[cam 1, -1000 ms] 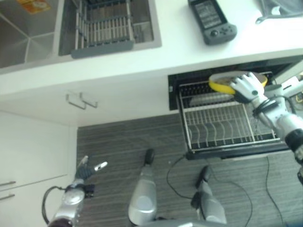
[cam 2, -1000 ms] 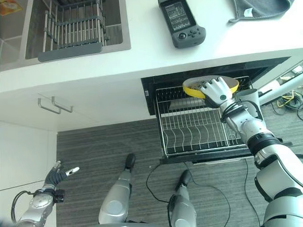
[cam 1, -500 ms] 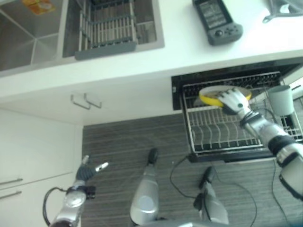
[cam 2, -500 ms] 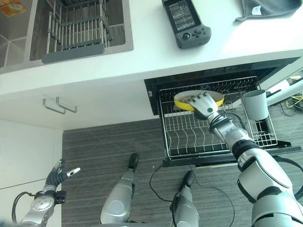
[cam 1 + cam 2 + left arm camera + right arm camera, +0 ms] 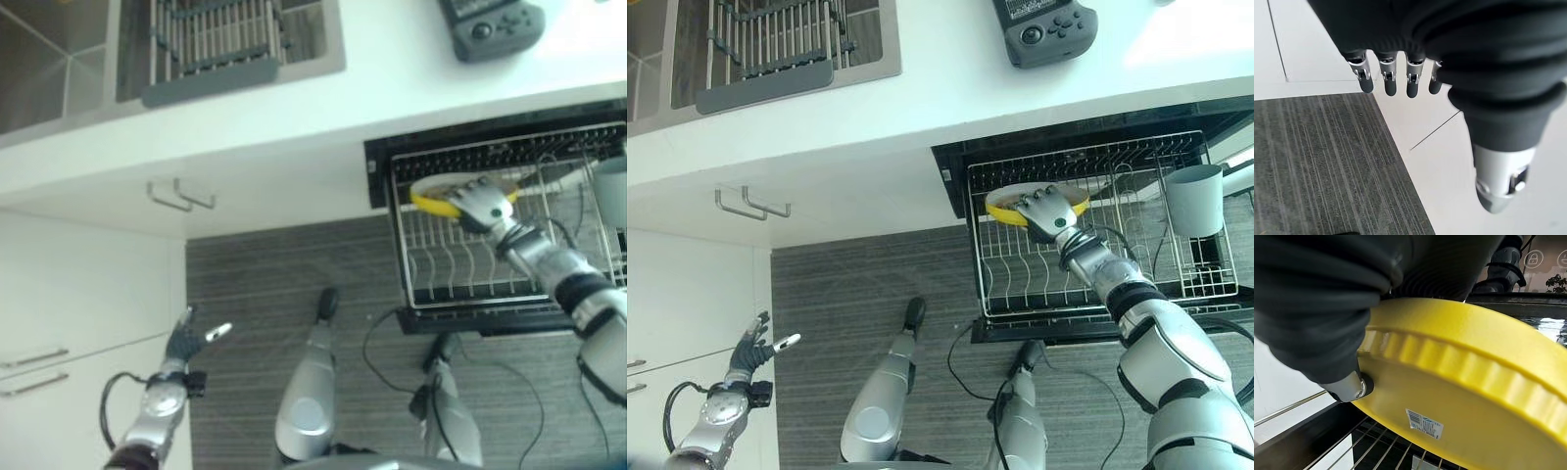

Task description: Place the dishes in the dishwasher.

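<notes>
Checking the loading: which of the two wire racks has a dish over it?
The pulled-out dishwasher rack below the counter: the right hand holds a yellow dish over it. The sink rack carries none.

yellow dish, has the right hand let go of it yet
No, the right hand grips the yellow dish over the pulled-out dishwasher rack.

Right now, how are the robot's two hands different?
The right hand is curled round a yellow dish over the pulled-out dishwasher rack; the left hand holds nothing, its fingers straight. The right hand reaches forward, while the left hand hangs low beside the white cabinet. Both have silver fingers with dark tips.
</notes>
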{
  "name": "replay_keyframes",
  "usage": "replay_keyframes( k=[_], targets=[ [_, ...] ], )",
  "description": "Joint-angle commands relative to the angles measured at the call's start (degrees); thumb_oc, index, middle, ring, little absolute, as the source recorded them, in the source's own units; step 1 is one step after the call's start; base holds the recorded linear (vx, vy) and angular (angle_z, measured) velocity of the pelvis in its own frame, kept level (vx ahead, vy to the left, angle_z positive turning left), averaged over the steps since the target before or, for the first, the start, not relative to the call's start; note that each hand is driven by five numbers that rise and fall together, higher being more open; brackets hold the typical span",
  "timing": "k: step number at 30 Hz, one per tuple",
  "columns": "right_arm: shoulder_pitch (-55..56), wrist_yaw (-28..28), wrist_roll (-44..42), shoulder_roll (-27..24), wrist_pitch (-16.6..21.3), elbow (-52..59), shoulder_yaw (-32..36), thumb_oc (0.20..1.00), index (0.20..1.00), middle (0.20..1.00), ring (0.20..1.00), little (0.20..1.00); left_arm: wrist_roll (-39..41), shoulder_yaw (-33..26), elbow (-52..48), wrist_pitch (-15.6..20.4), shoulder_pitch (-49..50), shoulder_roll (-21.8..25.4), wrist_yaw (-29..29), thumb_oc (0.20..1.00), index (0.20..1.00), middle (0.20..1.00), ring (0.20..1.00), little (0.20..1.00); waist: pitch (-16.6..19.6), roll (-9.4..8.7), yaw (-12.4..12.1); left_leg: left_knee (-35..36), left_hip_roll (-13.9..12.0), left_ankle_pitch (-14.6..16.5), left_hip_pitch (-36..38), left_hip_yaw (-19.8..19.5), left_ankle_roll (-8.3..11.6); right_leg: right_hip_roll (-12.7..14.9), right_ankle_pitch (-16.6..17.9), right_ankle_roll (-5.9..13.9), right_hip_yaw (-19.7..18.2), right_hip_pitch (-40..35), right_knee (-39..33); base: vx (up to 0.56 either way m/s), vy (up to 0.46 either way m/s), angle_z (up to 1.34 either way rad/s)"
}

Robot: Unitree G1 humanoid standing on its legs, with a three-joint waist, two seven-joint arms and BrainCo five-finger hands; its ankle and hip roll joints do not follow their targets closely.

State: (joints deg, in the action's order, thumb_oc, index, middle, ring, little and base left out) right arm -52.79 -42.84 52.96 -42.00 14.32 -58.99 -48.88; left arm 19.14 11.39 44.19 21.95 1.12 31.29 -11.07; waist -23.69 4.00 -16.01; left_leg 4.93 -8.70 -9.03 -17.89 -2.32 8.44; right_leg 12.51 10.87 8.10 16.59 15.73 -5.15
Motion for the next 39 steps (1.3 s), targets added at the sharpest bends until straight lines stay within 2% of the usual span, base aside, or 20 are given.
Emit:
replay_keyframes(
  k=[1, 3, 4, 5, 7, 8, 9, 12, 18, 21, 26, 31, 32, 36, 39],
  targets=[
    [-5.5, 5.1, -4.9, -2.2, 0.6, -2.5, -2.7, 0.2, 0.2, 0.2, 0.2, 0.2, 1.7, 3.7, -0.7, 1.5, -1.5, 2.5, -0.7, 1.0, 1.0, 1.0, 1.0, 1.0, -1.1, 0.63, -1.6, 0.1, 3.5, 1.7, -2.0, -4.1, -3.13, 2.6, -2.3, 5.55, -0.6, -2.9, 0.1, 0.0, 0.0, 0.0],
    [-5.5, 12.9, -9.8, -2.2, 0.7, -3.6, -2.0, 0.2, 0.2, 0.2, 0.2, 0.2, 1.2, 3.8, -1.7, 1.3, -1.4, 2.8, -0.7, 1.0, 1.0, 1.0, 1.0, 1.0, -1.7, 0.88, -1.6, 0.1, 3.6, 1.6, -2.3, -4.1, -3.03, 2.6, -2.2, 5.5, -0.7, -2.5, 0.1, -0.02, -0.011, 0.0],
    [-4.7, 18.0, -12.3, -2.3, 2.4, -4.1, -1.7, 0.2, 0.2, 0.2, 0.2, 0.2, 1.6, 3.7, -2.6, 0.5, -1.4, 3.1, -0.6, 1.0, 1.0, 1.0, 1.0, 1.0, -2.1, 1.07, -1.6, 0.1, 3.7, 1.5, -2.4, -4.2, -3.05, 2.7, -2.1, 5.47, -0.5, -2.2, 0.1, -0.04, -0.024, 0.0],
    [-3.4, 21.0, -14.9, -2.0, 2.4, -4.7, -1.1, 0.2, 0.2, 0.2, 0.2, 0.2, 2.0, 3.8, -3.7, -0.5, -1.5, 3.5, -0.8, 1.0, 1.0, 1.0, 1.0, 1.0, -2.4, 1.3, -1.5, 0.1, 3.9, 1.3, -2.5, -4.3, -3.07, 2.8, -1.9, 5.39, -0.4, -2.0, 0.1, -0.03, -0.027, 0.0],
    [-2.4, 22.9, -17.4, -1.6, 1.7, -5.6, -0.4, 0.2, 0.2, 0.2, 0.2, 0.2, 2.2, 3.4, -4.4, -1.1, -1.4, 3.9, -0.2, 1.0, 1.0, 1.0, 1.0, 1.0, -2.5, 1.54, -1.6, 0.1, 4.0, 1.4, -2.3, -4.3, -3.12, 3.0, -1.8, 5.37, -0.1, -2.0, 0.1, 0.0, 0.0, 0.0],
    [-1.9, 24.5, -17.7, -1.1, 0.8, -6.2, 0.5, 0.291, 0.291, 0.291, 0.291, 0.291, 2.1, 3.3, -4.5, -0.9, -1.3, 3.9, 0.0, 1.0, 1.0, 1.0, 1.0, 1.0, -2.6, 1.67, -1.6, 0.1, 4.0, 1.4, -2.2, -4.3, -3.08, 3.1, -1.7, 5.31, 0.0, -2.0, 0.1, 0.0, 0.0, 0.0],
    [-1.3, 29.2, -17.2, -0.7, -0.7, -6.9, 1.4, 1.0, 1.0, 1.0, 1.0, 1.0, 1.6, 2.8, -4.9, -1.0, -1.3, 3.8, 0.4, 1.0, 1.0, 1.0, 1.0, 1.0, -2.9, 1.88, -1.6, 0.1, 4.0, 1.4, -2.1, -4.2, -3.03, 3.1, -1.7, 5.29, 0.0, -2.0, 0.1, 0.0, 0.0, 0.0],
    [0.1, 34.1, -20.9, 1.1, -1.4, -7.3, 2.7, 1.0, 1.0, 1.0, 1.0, 1.0, 2.5, 2.8, -6.8, -3.0, -2.1, 4.4, 0.2, 1.0, 1.0, 1.0, 1.0, 1.0, -3.2, 2.08, -1.3, 0.1, 3.9, 1.3, -1.6, -3.9, -2.94, 3.2, -1.6, 5.29, 0.0, -2.4, 0.2, 0.0, -0.008, 0.02],
    [2.8, 39.6, -28.2, 3.0, -3.5, -8.6, 7.7, 1.0, 1.0, 1.0, 1.0, 1.0, 0.8, 2.4, -8.5, -4.4, -2.0, 3.9, 0.7, 1.0, 1.0, 1.0, 1.0, 1.0, -3.4, 1.75, -0.9, 0.1, 3.4, 1.3, -0.8, -3.6, -2.81, 2.9, -1.3, 5.17, -0.1, -2.8, 0.2, 0.0, -0.001, 0.02],
    [3.7, 41.1, -27.7, 3.5, -3.9, -9.3, 9.8, 1.0, 1.0, 1.0, 1.0, 1.0, 0.4, 2.5, -8.6, -4.8, -2.1, 3.6, 0.6, 1.0, 1.0, 1.0, 1.0, 1.0, -3.5, 1.52, -0.6, 0.1, 3.3, 1.5, -0.4, -3.3, -2.83, 2.8, -1.3, 5.07, -0.5, -2.9, 0.1, 0.0, 0.0, 0.0],
    [4.7, 40.8, -30.9, 4.2, -6.0, -10.0, 11.7, 1.0, 1.0, 1.0, 1.0, 1.0, 0.3, 2.0, -9.4, -6.2, -2.2, 4.0, 0.8, 1.0, 1.0, 1.0, 1.0, 1.0, -3.3, 0.85, -0.6, 0.1, 2.8, 1.8, 0.6, -3.0, -2.78, 2.5, -1.2, 5.05, -0.5, -3.7, 0.1, 0.0, 0.0, 0.0],
    [5.5, 41.8, -41.2, 5.4, -11.9, -10.8, 15.8, 1.0, 1.0, 1.0, 1.0, 1.0, -0.4, 1.8, -9.2, -7.1, -1.6, 3.3, 1.2, 1.0, 1.0, 1.0, 1.0, 1.0, -2.5, 0.11, -0.3, 0.1, 2.3, 2.3, 1.7, -2.5, -2.71, 2.1, -1.4, 4.71, -0.9, -4.6, 0.1, 0.0, 0.0, 0.0],
    [5.6, 43.2, -45.9, 5.7, -13.4, -10.6, 17.2, 1.0, 1.0, 1.0, 1.0, 1.0, -0.7, 1.7, -9.6, -7.9, -1.4, 3.2, 1.4, 1.0, 1.0, 1.0, 1.0, 1.0, -2.2, -0.22, -0.3, 0.1, 2.0, 2.5, 2.1, -2.2, -2.66, 2.0, -1.5, 4.62, -1.0, -5.1, 0.1, 0.0, 0.0, 0.0],
    [6.0, 43.8, -52.2, 6.2, -13.8, -9.0, 20.0, 1.0, 1.0, 1.0, 1.0, 1.0, -1.8, 1.0, -9.8, -9.0, -0.7, 3.3, 1.9, 1.0, 1.0, 1.0, 1.0, 1.0, -1.4, -1.53, -0.3, 0.1, 1.3, 3.0, 3.5, -1.5, -2.52, 1.6, -1.8, 4.48, -1.1, -6.6, 0.1, 0.04, 0.005, -0.02],
    [7.5, 43.1, -57.1, 5.9, -13.5, -5.9, 21.6, 1.0, 1.0, 1.0, 1.0, 1.0, -2.9, -0.1, -9.5, -9.4, 0.6, 3.2, 2.1, 1.0, 1.0, 1.0, 1.0, 1.0, -0.3, -3.31, -0.2, 0.1, 0.6, 3.6, 5.1, -0.8, -2.37, 1.0, -2.1, 4.28, -1.2, -8.4, 0.1, 0.05, -0.003, -0.03]
  ],
)
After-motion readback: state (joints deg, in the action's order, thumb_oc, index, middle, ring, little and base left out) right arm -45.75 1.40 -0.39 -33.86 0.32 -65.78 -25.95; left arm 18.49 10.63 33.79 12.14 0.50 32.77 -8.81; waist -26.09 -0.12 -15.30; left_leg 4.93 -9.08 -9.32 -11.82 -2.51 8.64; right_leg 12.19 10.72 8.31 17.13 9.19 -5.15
